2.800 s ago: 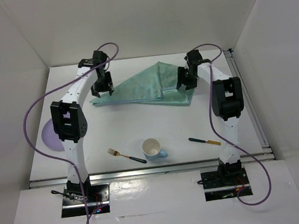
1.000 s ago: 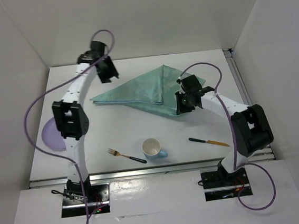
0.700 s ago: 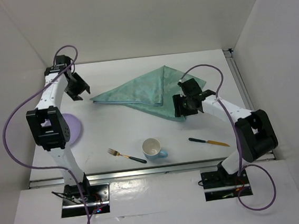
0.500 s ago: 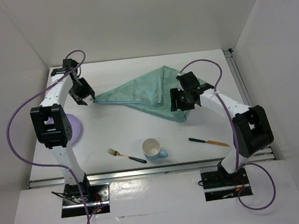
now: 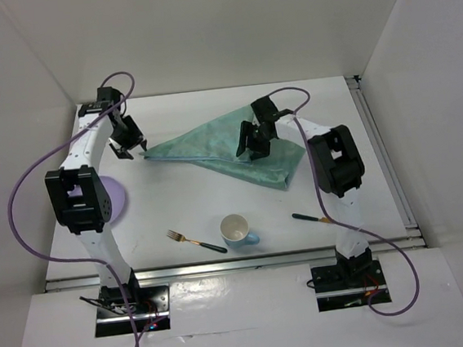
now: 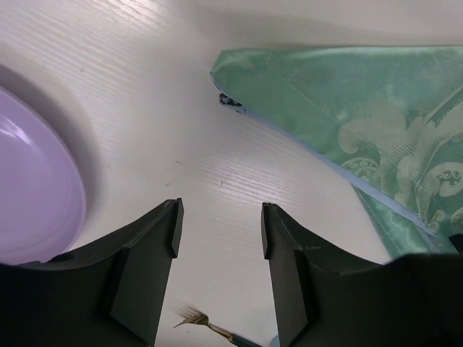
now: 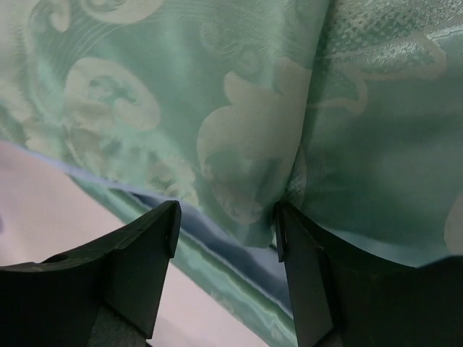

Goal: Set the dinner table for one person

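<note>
Teal cloth [image 5: 212, 146], purple plate [image 5: 117, 201], fork [image 5: 193, 240], cup [image 5: 236, 230], knife [image 5: 308, 216]

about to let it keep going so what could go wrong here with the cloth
Right gripper hangs open over the folded teal cloth: closing there may pinch several layers and drag the whole bundle. Left gripper is open over bare table beside the cloth's corner, so it may miss it.
</note>
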